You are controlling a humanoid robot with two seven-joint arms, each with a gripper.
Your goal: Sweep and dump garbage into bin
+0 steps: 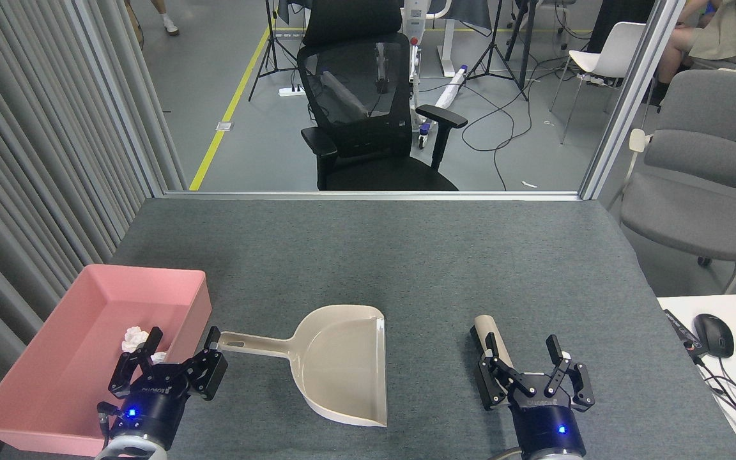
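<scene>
The pink bin (170,281) stands at the table's left front. White crumpled garbage (133,339) lies inside it, partly hidden behind my left gripper (179,348). That gripper is open and empty, just short of the handle end of the beige dustpan (336,364), which lies flat on the table with nothing in it. My right gripper (524,361) is open and empty at the right front. A beige brush handle with a dark head (488,337) lies on the table just past its left finger.
The grey felt table (374,255) ends at a metal rail at the back, with a black office chair (368,121) beyond. A curtain (36,160) hangs along the left. A white desk with a mouse (713,334) and keyboard sits at the right front.
</scene>
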